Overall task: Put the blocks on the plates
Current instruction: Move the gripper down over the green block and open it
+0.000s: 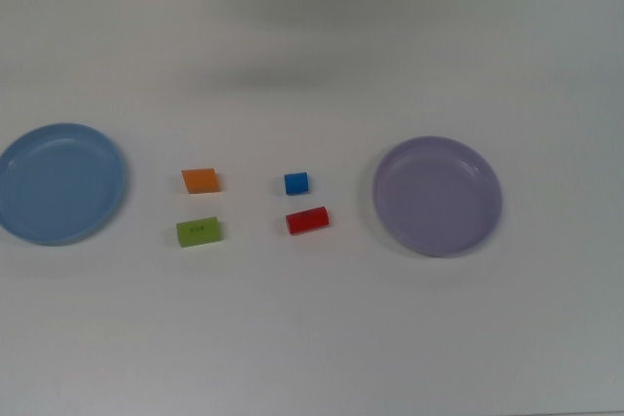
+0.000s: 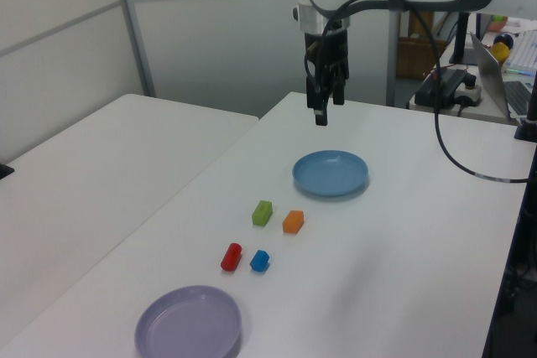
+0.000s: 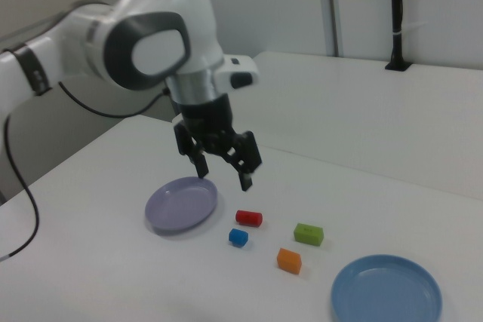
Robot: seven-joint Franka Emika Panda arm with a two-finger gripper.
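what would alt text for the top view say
Four small blocks, a flat orange one, green rectangular one, blue cube and red cylinder, lie on a white table between a light blue plate and a lavender plate.

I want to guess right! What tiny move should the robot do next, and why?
Probably lower the open end effector toward one block, perhaps the orange block. All four blocks lie on the table between the plates, both plates are empty, and the end effector hangs high above, holding nothing.

matt white table (image 1: 322,338), seemingly glossy plastic plates (image 1: 438,196)
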